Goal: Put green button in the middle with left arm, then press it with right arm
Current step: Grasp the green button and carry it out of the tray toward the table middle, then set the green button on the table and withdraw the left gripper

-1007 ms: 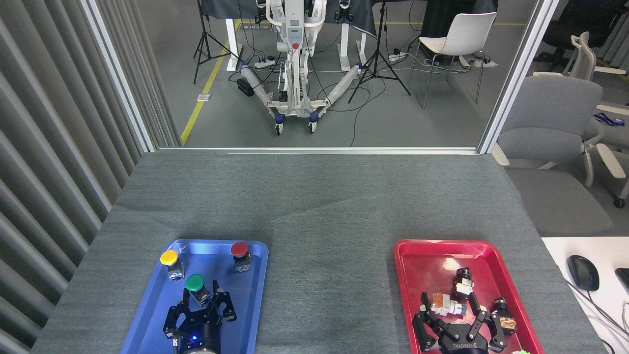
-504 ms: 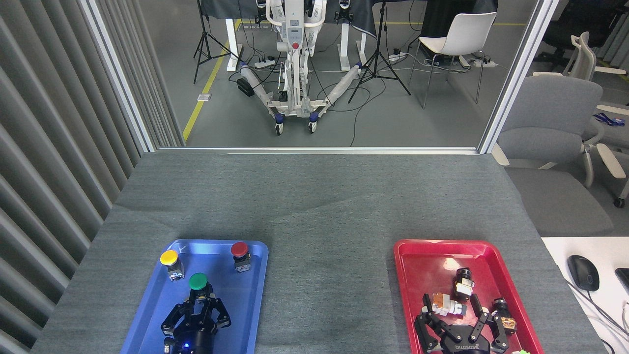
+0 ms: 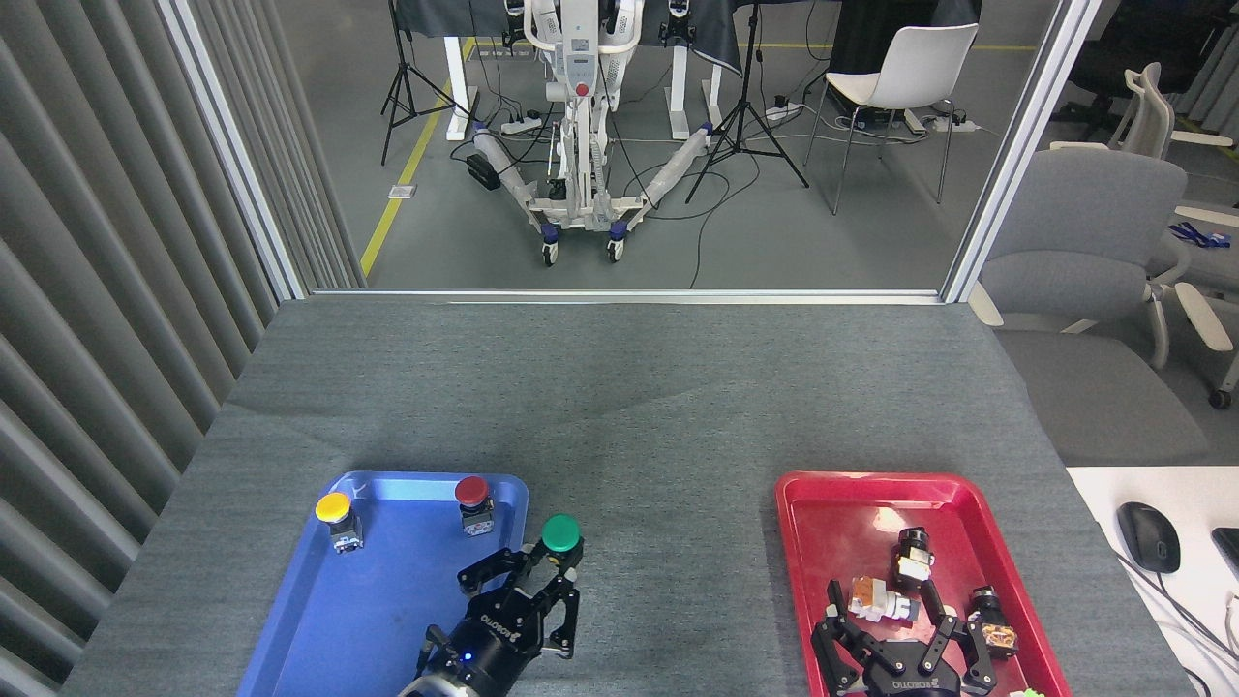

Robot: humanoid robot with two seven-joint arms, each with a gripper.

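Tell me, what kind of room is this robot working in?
Probably a robot lab or testing room. Past the cloth-covered table stand camera tripods and a white wheeled machine stand, with cables across the floor. Office chairs and a computer mouse sit on the right.

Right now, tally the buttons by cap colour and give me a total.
Green button: 1
Yellow button: 1
Red button: 1
Total: 3
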